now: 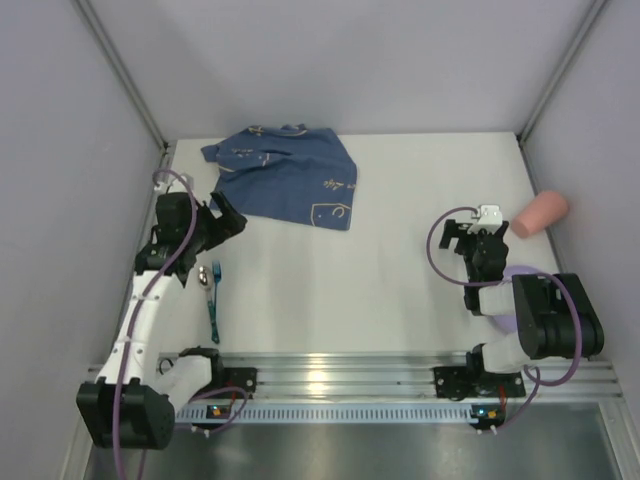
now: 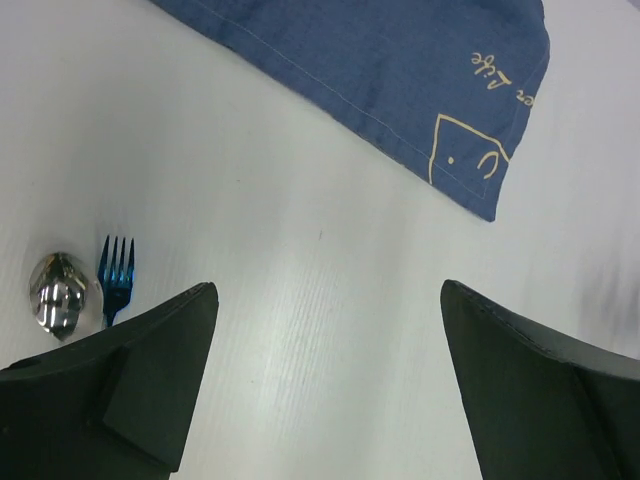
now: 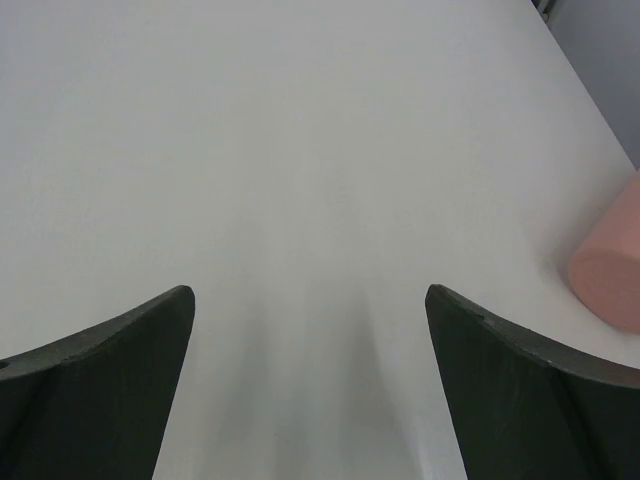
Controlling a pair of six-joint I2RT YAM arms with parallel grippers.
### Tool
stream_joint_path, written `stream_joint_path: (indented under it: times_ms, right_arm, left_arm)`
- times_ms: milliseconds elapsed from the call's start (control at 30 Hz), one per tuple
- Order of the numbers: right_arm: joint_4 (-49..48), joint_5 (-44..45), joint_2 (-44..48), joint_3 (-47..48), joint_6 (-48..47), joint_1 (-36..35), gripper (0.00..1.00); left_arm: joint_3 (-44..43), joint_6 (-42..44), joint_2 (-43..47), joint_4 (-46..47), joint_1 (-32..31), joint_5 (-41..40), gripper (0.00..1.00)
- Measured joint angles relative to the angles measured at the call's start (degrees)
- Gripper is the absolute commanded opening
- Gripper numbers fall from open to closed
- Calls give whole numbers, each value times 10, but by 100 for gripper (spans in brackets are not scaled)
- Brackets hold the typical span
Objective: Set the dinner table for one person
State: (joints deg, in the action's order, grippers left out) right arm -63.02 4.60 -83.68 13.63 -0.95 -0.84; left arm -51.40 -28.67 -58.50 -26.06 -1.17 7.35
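Observation:
The white dinner table (image 1: 400,280) has a ridged aluminium rail (image 1: 350,375) along its near edge. A crumpled blue cloth mat (image 1: 285,180) with cream outlines lies at the back left; its corner shows in the left wrist view (image 2: 400,70). My left gripper (image 1: 228,222) is open and empty, hovering over bare table (image 2: 330,300) just near of the mat. A silver spoon (image 1: 203,277) and a blue fork (image 1: 214,300) lie side by side by the left arm; the left wrist view shows the spoon (image 2: 58,295) and the fork (image 2: 115,275) too. My right gripper (image 1: 472,232) is open and empty over bare table (image 3: 310,300).
A pink cup (image 1: 541,213) lies on its side at the right edge, also seen in the right wrist view (image 3: 612,265). A lavender plate (image 1: 522,271) lies mostly hidden under the right arm. Grey walls close in the table on three sides.

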Motion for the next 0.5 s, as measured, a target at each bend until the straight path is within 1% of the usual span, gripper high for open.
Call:
stream_joint_path:
  times_ms: [67,233,333,400,500]
  right_arm:
    - [0,0,0,0,0,0,100]
    - [0,0,0,0,0,0,100]
    - [0,0,0,0,0,0,100]
    - [0,0,0,0,0,0,100]
    - [0,0,0,0,0,0,100]
  left_arm:
    - [-10,-20,13,-36,0,-19,98]
    - [-16,-49,44,-76,0,-18,98]
    - [-27,-54,63,-117,0,-27,98]
    - [-42,-51,78,-143,0,-42,98]
    - [-54,-56,128,-161,0,-86,98]
